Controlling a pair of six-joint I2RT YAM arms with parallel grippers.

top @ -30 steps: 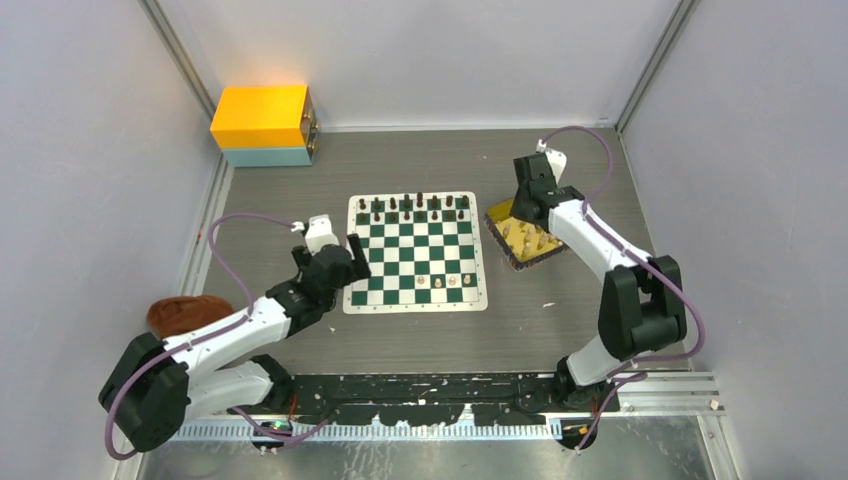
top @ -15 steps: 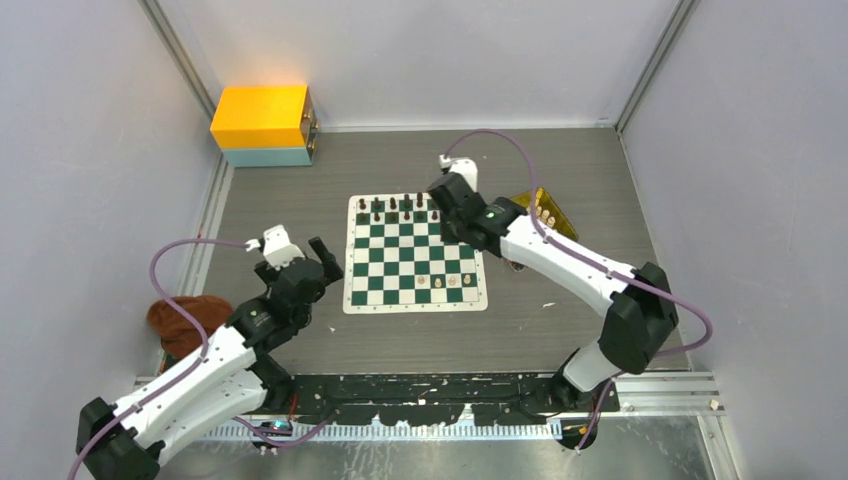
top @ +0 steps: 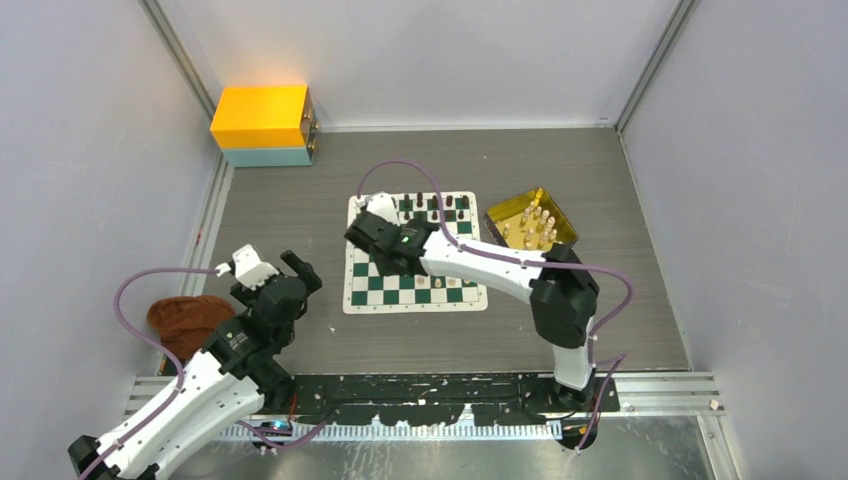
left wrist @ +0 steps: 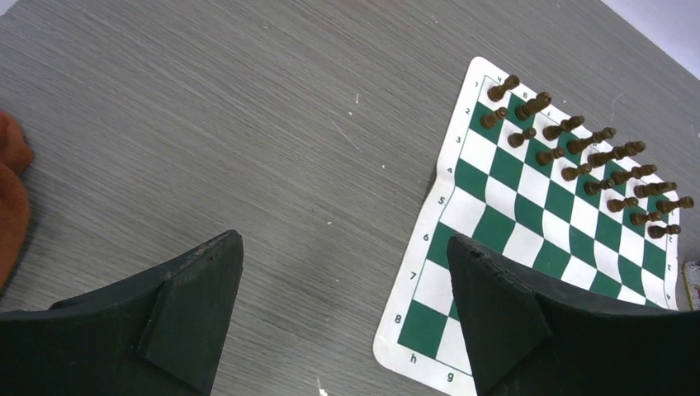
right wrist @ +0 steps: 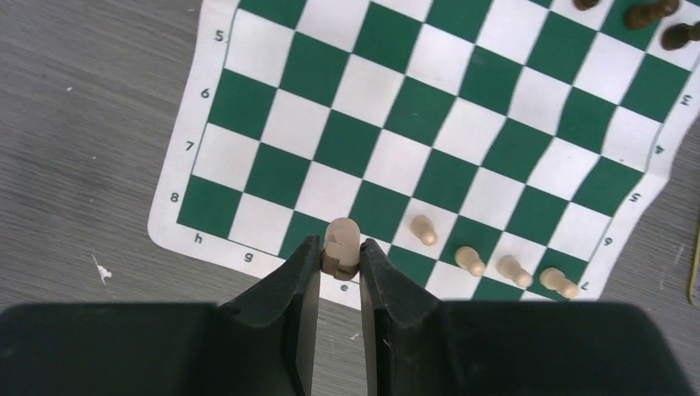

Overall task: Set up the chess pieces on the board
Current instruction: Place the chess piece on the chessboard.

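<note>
The green and white board [top: 440, 296] lies mid-table. Dark pieces [top: 448, 204] stand in two rows at its far edge, also in the left wrist view [left wrist: 578, 150]. Several pale pawns [right wrist: 471, 261] stand in a row near the near edge. My right gripper [right wrist: 340, 252] is shut on a pale piece [right wrist: 340, 239] and holds it above the board's near-left part [right wrist: 272, 173]; in the top view it [top: 372, 236] hangs over the board's left side. My left gripper [left wrist: 342, 242] is open and empty over bare table left of the board [left wrist: 528, 216].
A gold tray [top: 505, 210] with several pale pieces [top: 532, 228] sits right of the board. A yellow and teal box [top: 262, 125] stands at the back left. A brown cloth [top: 185, 314] lies at the left edge, also in the left wrist view [left wrist: 11, 198].
My right arm swung from the gold tray across the board to its left side with the pale piece. My left arm drew back toward the near left, away from the board.
</note>
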